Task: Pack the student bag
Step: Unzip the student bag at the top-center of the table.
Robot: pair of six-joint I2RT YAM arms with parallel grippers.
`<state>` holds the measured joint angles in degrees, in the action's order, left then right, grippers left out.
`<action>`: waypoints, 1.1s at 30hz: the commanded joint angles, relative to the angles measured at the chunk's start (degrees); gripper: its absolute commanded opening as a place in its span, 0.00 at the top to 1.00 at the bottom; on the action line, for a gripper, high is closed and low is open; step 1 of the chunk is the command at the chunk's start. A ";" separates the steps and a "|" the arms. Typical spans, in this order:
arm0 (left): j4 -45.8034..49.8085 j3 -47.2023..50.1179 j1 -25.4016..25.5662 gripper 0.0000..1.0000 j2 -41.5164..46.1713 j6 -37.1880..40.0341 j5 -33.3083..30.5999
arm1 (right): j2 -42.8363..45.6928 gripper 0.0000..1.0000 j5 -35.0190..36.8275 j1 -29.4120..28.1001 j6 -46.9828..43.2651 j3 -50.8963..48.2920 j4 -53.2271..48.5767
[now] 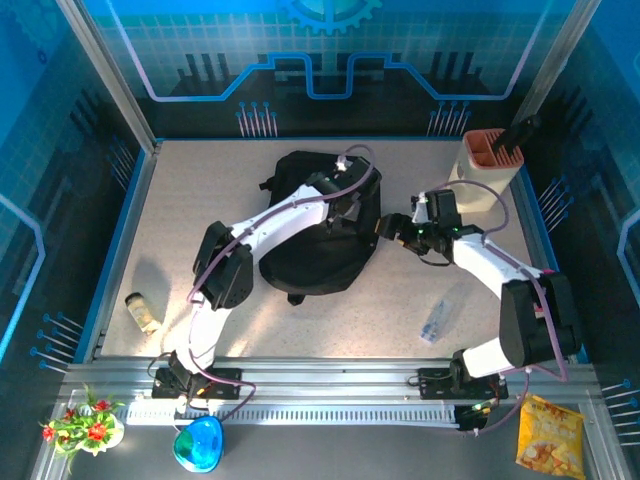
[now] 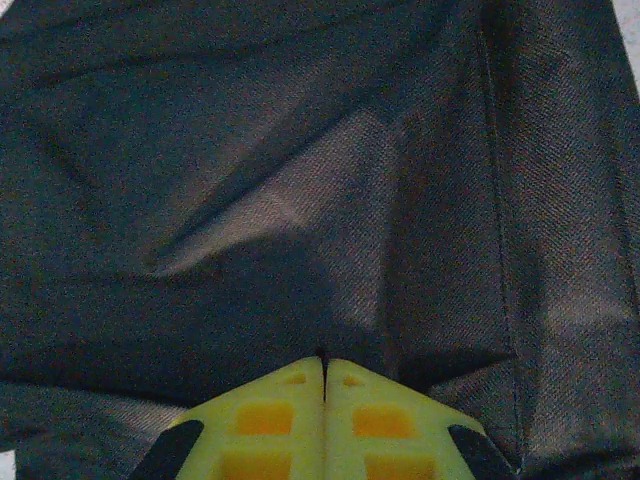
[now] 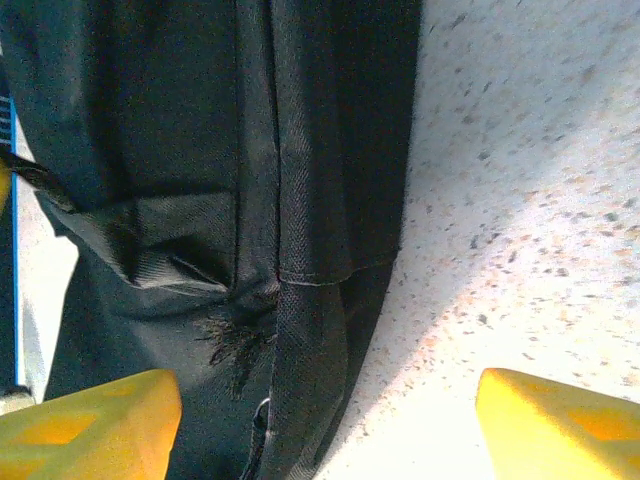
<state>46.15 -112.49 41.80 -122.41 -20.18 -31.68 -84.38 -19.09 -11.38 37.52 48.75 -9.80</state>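
The student bag (image 1: 310, 240) is a large black fabric backpack lying flat mid-table. My left gripper (image 1: 345, 205) reaches over its upper right part. In the left wrist view the yellow fingers are shut tip to tip (image 2: 322, 355) on the creased black fabric (image 2: 300, 180), with folds running toward the tips. My right gripper (image 1: 388, 228) sits at the bag's right edge and is open. Its yellow fingertips (image 3: 90, 425) stand wide apart, with the bag's seamed edge (image 3: 300, 300) and bare table between them, touching nothing.
A beige holder (image 1: 490, 165) with a black item in it stands back right. A clear plastic bottle (image 1: 438, 320) lies near the right arm's base, and a small jar (image 1: 143, 312) lies at the left. Blue walls enclose the table. A snack bag (image 1: 548, 432) lies off the front rail.
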 commanded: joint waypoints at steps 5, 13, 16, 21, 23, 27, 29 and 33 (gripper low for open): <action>-4.20 5.52 -2.39 1.00 5.58 -2.53 0.63 | -6.18 0.33 2.44 -4.19 -1.66 6.29 -2.85; -5.25 9.49 -5.45 1.00 6.00 -2.90 1.53 | -14.07 0.56 8.77 -4.81 -3.04 10.69 -8.67; -5.51 11.30 -7.23 1.00 6.99 -1.50 -1.38 | -15.87 0.60 13.01 -4.82 -4.04 12.25 -11.62; -6.27 16.78 -11.64 1.00 10.99 -1.61 -2.74 | -16.25 0.61 18.42 -4.32 -5.25 13.88 -13.64; -6.39 19.63 -13.29 1.00 12.75 -2.41 -2.96 | -16.62 0.61 18.90 -4.03 -5.49 14.81 -13.73; -7.01 26.38 -15.97 1.00 16.95 -4.94 -3.26 | -19.21 0.61 17.14 -3.93 -6.83 19.19 -13.62; -7.13 29.46 -16.73 1.00 19.09 -6.40 -3.29 | -20.87 0.61 16.43 -3.94 -7.03 21.74 -13.93; -7.44 35.14 -16.87 1.00 23.05 -8.93 -2.20 | -22.69 0.60 13.59 -4.05 -7.80 25.20 -11.60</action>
<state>38.15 -80.42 25.34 -103.24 -25.78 -31.88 -105.93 -4.95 -16.08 31.22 71.33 -22.06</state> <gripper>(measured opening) 0.051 0.395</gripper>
